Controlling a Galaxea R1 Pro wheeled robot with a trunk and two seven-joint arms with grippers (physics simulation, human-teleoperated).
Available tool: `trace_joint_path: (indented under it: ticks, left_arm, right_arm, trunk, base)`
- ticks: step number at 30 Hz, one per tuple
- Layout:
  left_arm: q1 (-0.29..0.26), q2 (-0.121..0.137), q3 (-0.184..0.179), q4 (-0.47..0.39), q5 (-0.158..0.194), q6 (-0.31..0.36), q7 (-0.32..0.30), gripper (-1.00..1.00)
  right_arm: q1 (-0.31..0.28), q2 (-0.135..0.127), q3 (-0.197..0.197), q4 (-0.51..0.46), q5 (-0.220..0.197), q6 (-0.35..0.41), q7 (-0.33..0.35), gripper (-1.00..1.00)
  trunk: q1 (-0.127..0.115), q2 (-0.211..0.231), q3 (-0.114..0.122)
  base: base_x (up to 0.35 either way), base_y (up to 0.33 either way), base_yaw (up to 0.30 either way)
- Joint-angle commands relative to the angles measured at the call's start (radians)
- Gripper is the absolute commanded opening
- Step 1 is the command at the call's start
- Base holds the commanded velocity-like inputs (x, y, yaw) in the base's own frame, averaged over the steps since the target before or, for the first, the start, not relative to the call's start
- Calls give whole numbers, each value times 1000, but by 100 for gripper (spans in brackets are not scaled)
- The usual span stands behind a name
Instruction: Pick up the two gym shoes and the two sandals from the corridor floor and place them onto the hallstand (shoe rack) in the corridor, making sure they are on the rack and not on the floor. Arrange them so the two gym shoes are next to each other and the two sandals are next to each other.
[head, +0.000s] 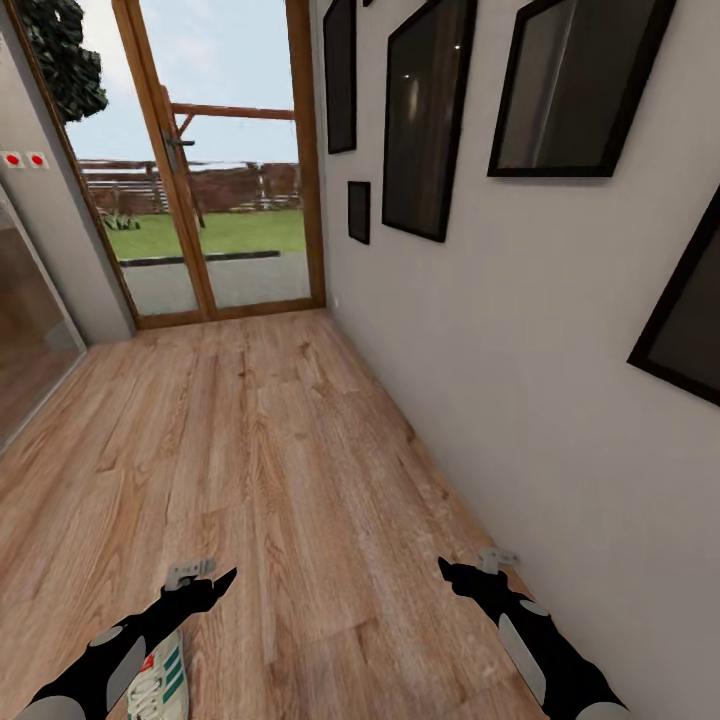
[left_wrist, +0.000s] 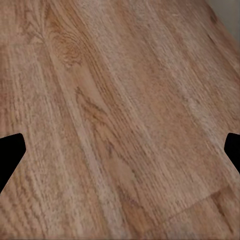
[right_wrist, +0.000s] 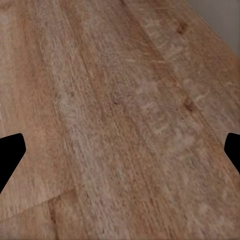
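One gym shoe (head: 160, 682) flat on corridor floor (head: 290, 450), partly under left arm. Left tool (left_wrist: 120, 150) and right tool (right_wrist: 120, 150) both spread wide, empty, above bare planks.

One gym shoe (head: 160, 683) shows on the corridor floor (head: 280, 450), partly under the left arm. Two grippers are in the head view, the left gripper (head: 215, 580) and the right gripper (head: 452, 570). The wall carries five dark picture frames (head: 420, 115), and two small red-spotted switches (head: 24, 159) sit beside one glass door (head: 220, 160).
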Motion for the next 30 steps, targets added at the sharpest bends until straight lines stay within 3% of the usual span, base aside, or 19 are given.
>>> trace_joint_path:
  ticks: [1, 11, 30]
  left_arm:
    - [-1, 0, 4, 1, 5, 0, -7, 100]
    - [-1, 0, 5, 1, 5, 0, -7, 100]
    - [-1, 0, 5, 1, 5, 0, -7, 100]
  right_arm:
    - [0, -1, 3, -1, -8, 4, -1, 100]
    - [0, -1, 3, -1, -8, 4, -1, 100]
    - [0, -1, 3, -1, -8, 4, -1, 100]
  trunk:
    - [0, 0, -1]
    - [0, 0, -3]
    - [0, 0, -21]
  base:
    - [7, -6, 6]
    - [154, -137, 44]
    - [56, -48, 228]
